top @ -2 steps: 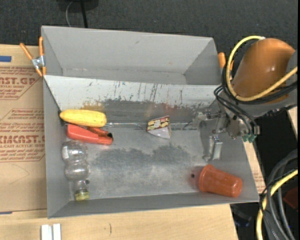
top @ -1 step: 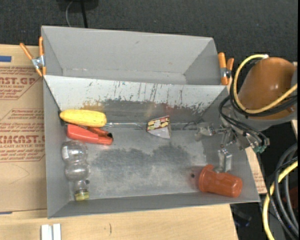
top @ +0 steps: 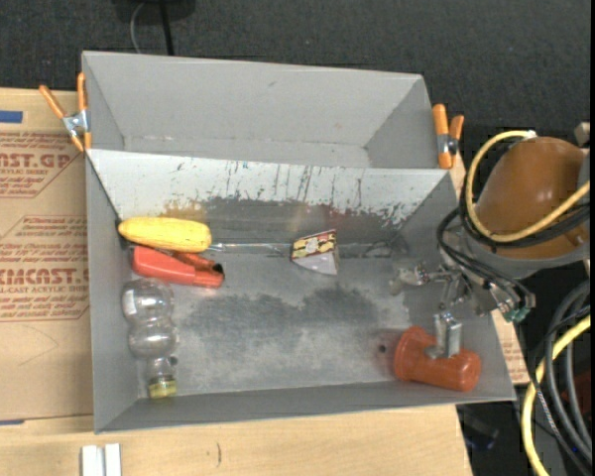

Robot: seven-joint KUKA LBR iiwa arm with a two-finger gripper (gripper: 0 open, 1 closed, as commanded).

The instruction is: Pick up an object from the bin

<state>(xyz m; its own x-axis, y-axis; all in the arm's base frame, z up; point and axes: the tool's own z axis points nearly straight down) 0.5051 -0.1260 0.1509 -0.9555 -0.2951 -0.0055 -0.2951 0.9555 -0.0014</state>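
A chunky orange-red lump (top: pixel 418 361) lies in the near right corner of the bin (top: pixel 278 325), close to the front wall. The gripper (top: pixel 446 337) stands right over it, its metal end down at the lump's top; whether it is spread or pressed together cannot be told. Well apart, towards the back wall, sits a small printed packet (top: pixel 315 249). On the left lie a yellow corn cob, a flat orange-red piece (top: pixel 177 267) just beside it, and a clear plastic bottle (top: pixel 151 335) nearer the front
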